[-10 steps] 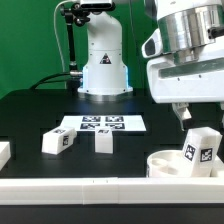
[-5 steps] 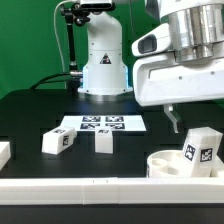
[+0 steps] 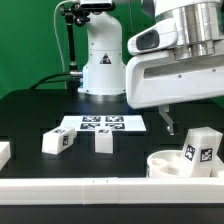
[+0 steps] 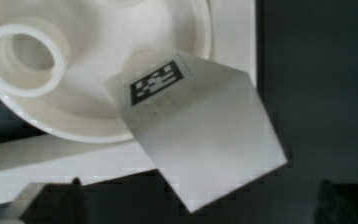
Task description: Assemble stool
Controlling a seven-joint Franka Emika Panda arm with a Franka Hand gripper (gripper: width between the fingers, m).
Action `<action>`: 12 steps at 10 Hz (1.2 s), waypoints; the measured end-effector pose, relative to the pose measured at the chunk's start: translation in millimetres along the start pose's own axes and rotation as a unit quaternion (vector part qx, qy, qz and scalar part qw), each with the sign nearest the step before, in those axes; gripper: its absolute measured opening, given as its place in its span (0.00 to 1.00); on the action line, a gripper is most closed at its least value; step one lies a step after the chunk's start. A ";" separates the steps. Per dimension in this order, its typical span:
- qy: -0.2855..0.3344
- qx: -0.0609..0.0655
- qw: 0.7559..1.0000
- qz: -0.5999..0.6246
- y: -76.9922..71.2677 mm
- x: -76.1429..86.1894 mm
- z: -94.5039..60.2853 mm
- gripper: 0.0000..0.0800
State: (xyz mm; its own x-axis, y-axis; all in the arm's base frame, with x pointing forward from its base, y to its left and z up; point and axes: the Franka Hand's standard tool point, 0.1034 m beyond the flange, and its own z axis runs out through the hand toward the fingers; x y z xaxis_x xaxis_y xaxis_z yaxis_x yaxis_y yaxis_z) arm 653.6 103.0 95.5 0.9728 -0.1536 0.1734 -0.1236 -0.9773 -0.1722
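Observation:
The round white seat (image 3: 168,163) lies at the front of the exterior view's right, one socket hole (image 4: 25,50) showing in the wrist view. A white leg (image 3: 203,147) with a square tag stands upright at the seat's right side; the wrist view shows this leg (image 4: 197,125) from above, beside the hole. Whether it sits in a socket I cannot tell. Two more legs (image 3: 57,141) (image 3: 103,141) lie on the black table. My gripper (image 3: 168,124) hangs open above the upright leg, holding nothing. Its dark fingertips (image 4: 51,200) stand wide apart.
The marker board (image 3: 103,124) lies flat behind the two loose legs. A long white rail (image 3: 90,186) runs along the table's front edge, and a white piece (image 3: 3,152) sits at the far left. The arm's base (image 3: 104,60) stands at the back.
My gripper has turned in place above the upright leg, staying open. The legs and the seat have not moved.

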 end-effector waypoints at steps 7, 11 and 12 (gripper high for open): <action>-0.006 -0.022 0.948 -0.317 2.5 -0.6 2.5 0.81; -0.020 -0.043 0.859 -0.510 0.1 2.5 -2.3 0.81; -0.019 -0.045 0.842 -0.537 2.2 3.9 -3.3 0.81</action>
State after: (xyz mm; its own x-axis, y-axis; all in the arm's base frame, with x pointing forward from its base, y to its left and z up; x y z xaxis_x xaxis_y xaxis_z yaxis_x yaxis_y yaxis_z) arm 656.5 99.7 99.0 0.5384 0.8291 0.1506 0.8188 -0.5570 0.1387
